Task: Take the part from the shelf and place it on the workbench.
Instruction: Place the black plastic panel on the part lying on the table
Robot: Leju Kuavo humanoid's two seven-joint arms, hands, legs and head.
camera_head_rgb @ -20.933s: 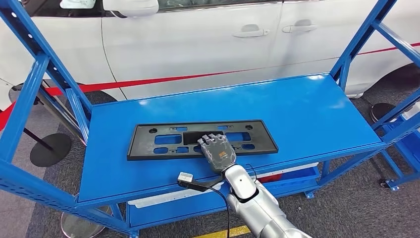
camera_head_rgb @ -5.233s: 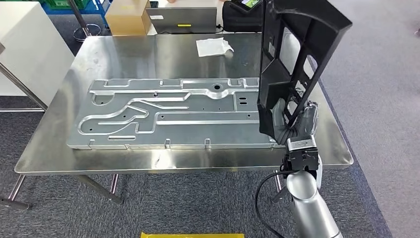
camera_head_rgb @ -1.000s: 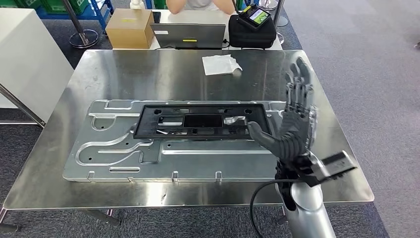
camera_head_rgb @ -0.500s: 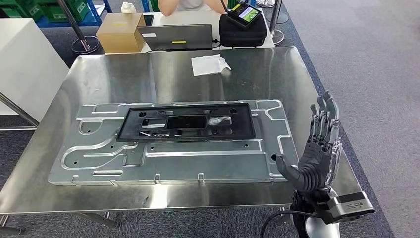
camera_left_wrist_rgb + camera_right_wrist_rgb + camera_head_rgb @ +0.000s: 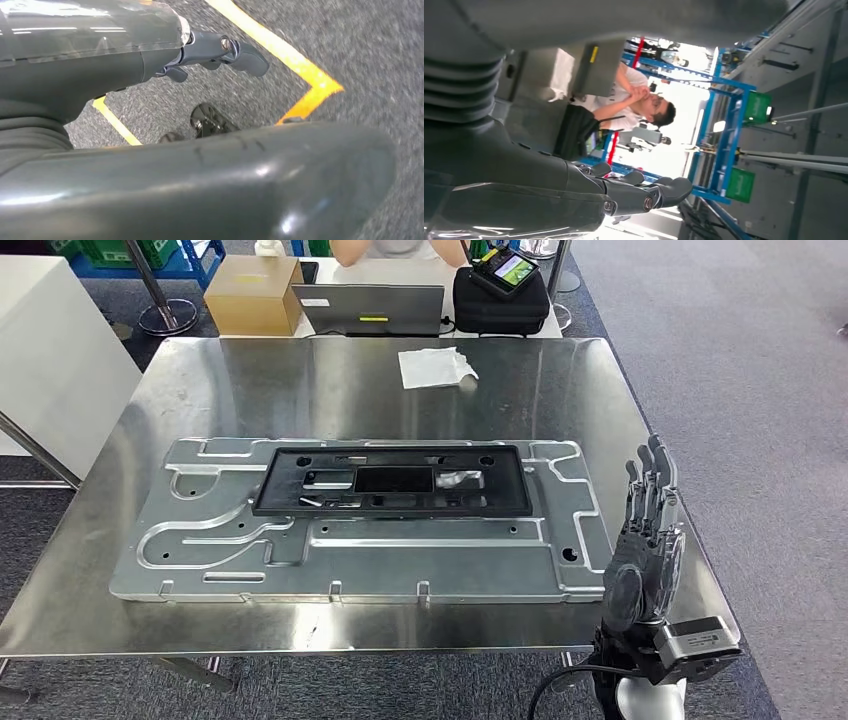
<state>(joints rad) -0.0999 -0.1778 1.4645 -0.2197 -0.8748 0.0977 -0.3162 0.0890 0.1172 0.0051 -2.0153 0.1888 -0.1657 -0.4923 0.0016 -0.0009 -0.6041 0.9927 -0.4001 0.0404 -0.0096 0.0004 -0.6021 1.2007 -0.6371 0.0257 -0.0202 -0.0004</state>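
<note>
Part: one black frame part point(image 5: 392, 481), flat on the one grey metal plate point(image 5: 240, 545) on the steel bench point(image 5: 300, 380)
Right hand point(image 5: 646, 540): upright at the bench's right edge, fingers spread, holding nothing
Left hand point(image 5: 150, 50): over carpet, empty, fingers apart
Far side: one cloth point(image 5: 436, 367), one laptop point(image 5: 367, 309), one box point(image 5: 251, 294)

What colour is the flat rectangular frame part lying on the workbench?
Black; the flat rectangular frame part rests on a silver metal plate, clearest in the head view.

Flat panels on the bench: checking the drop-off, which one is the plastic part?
The black frame with rectangular cut-outs, lying flat on the larger silver grooved plate.
</note>
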